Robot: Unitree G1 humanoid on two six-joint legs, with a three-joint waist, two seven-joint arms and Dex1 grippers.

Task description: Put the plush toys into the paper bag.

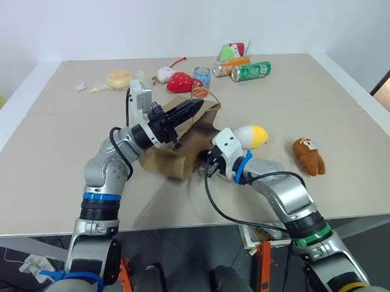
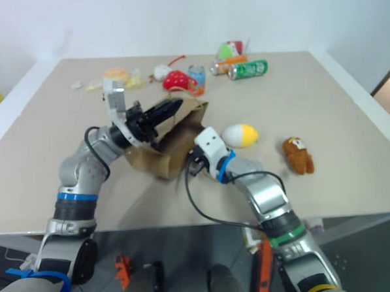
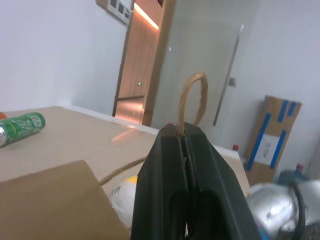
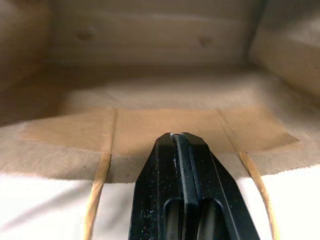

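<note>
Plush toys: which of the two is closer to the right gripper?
The white-and-yellow egg-shaped plush, just beyond the right gripper by the paper bag. The brown bear lies farther right.

Hiding part of the plain brown kraft paper bag (image 1: 182, 150) behind the left arm and its black fingers (image 1: 186, 111). Covering the tips of the right gripper (image 1: 206, 166) at the bag's mouth, out of sight from the head views. Cutting off the lower part of the white-and-yellow egg-shaped plush toy (image 1: 252, 136) behind the right wrist's white camera housing (image 1: 224, 143). Leaving the labels on the green can (image 1: 250, 71) and orange can (image 1: 231, 66) too small to read. Blurring the pale tabletop (image 4: 45, 210) and the bag's twisted paper-cord handles (image 4: 96, 197) close to the right wrist camera.
</note>
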